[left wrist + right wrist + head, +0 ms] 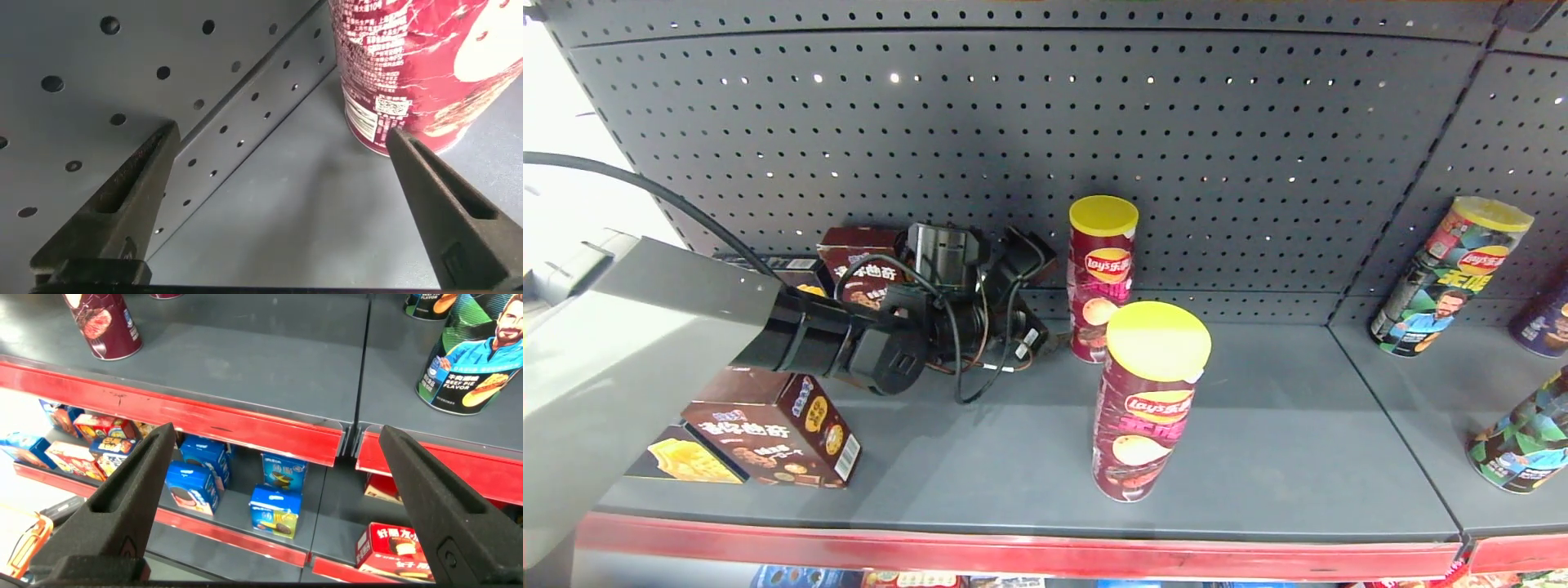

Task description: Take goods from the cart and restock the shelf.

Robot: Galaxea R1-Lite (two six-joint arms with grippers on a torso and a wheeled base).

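At the back of the shelf point(1258, 425), the left gripper point(282, 135) hangs spread and empty just beside the rear chip can point(1101, 273). It looks a light, stiff, glossy tube, easily tipped; I'd grip it mid-body, gently. The right gripper point(278, 434) gapes too, holding nothing.

The rear chip can point(1103, 269), at eleven o'clock from the front chip can point(1147, 408), has part of its foot hidden behind that can's lid. The left arm point(833, 335) covers most of the rear cookie box point(854, 245). At three o'clock, a purple can point(1543, 314) is cut off by the picture's edge.
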